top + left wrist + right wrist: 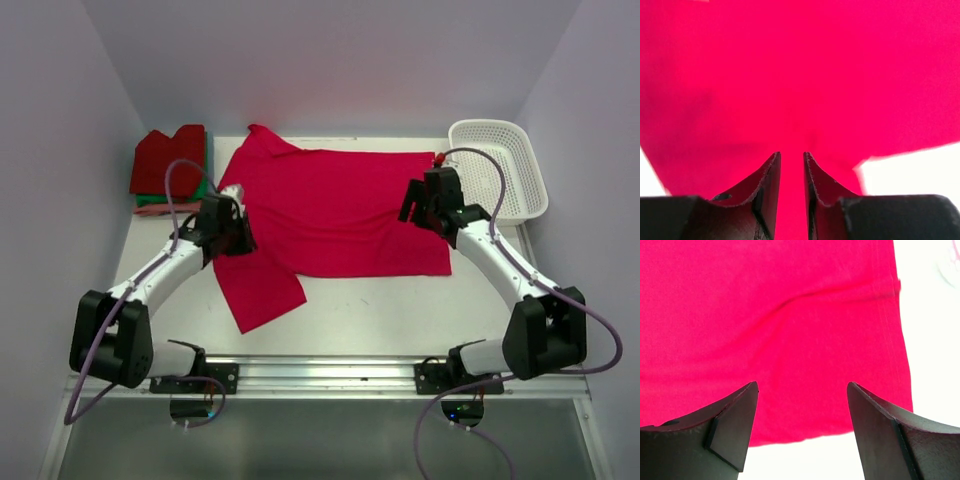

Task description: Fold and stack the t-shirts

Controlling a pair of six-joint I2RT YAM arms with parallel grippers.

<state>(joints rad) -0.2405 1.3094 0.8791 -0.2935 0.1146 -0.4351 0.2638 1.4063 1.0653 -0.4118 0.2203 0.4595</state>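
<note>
The crimson-pink t-shirt (340,210) is spread flat on the table (380,320) just left of the white lattice basket (487,124), with its hem (892,315) turned toward the basket and its shoulder end turned away. This open layout is judged to be preparation for folding, since no fold is yet seen in the body. The near sleeve (258,290) is splayed toward the arms and the far sleeve (262,140) toward the back wall, both at the end farthest from the basket. The right gripper (802,385) is held over the hem edge beside the basket, its jaws spread wide with nothing between them. The left gripper (792,156) is held over the shoulder end, away from the basket. Its jaws are parted only narrowly, cloth is seen through the gap, and no pinch can be made out. The 2 grippers are judged to be set at opposite ends so that the cloth can be taken evenly from both sides. The shirt is a soft, matte knit, marked by shallow wrinkles and a double-stitched hem. The stack (170,165) is laid well left of the basket, beyond the shirt: 4 folded squares, dark red, green, salmon pink and blue-grey, probably so that the folding area is left free. The basket is rigid plastic, open-latticed and round-cornered.
</note>
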